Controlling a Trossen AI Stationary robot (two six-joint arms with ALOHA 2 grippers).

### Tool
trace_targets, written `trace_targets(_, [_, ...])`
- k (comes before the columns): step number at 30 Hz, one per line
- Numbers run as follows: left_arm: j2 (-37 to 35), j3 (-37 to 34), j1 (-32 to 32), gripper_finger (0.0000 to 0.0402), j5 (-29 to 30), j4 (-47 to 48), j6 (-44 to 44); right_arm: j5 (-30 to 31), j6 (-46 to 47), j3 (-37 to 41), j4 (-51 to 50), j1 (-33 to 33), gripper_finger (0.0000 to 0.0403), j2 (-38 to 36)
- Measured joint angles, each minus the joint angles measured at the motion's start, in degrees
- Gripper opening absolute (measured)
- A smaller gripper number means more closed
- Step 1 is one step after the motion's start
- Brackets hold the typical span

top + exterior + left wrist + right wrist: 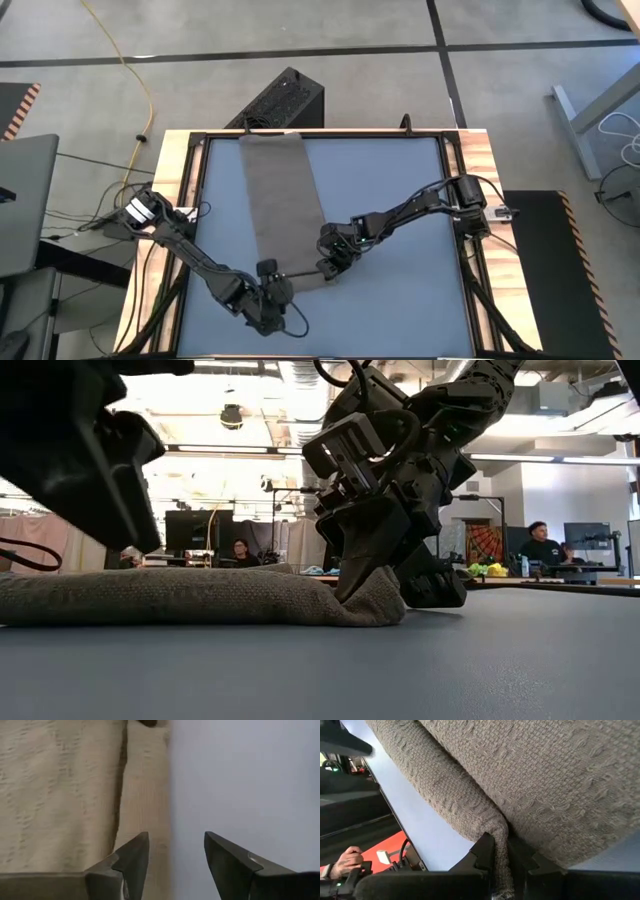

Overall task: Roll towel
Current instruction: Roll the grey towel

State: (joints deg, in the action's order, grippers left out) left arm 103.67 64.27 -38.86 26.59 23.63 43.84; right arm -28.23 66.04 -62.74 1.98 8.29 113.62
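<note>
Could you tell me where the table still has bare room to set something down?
The wide bare stretch of table right of the towel, and a narrower strip left of it. It is crowded at the towel's near end, where the right gripper pinches it beside the open left gripper.
</note>
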Motion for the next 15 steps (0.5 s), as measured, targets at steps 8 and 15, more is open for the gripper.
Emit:
trace_targets(8, [4.85,0.09,0.65,0.0182,-3.82,1.46,1.86,0.08,0.33,-0.02,0.03,0.36,0.0049,0.00])
trace_targets(15, [7.69,0.33,0.68,0.0174,-2.37,4.50,8.11,-0.85,0.43,0.00,0.37,0.78,0.0049,0.00])
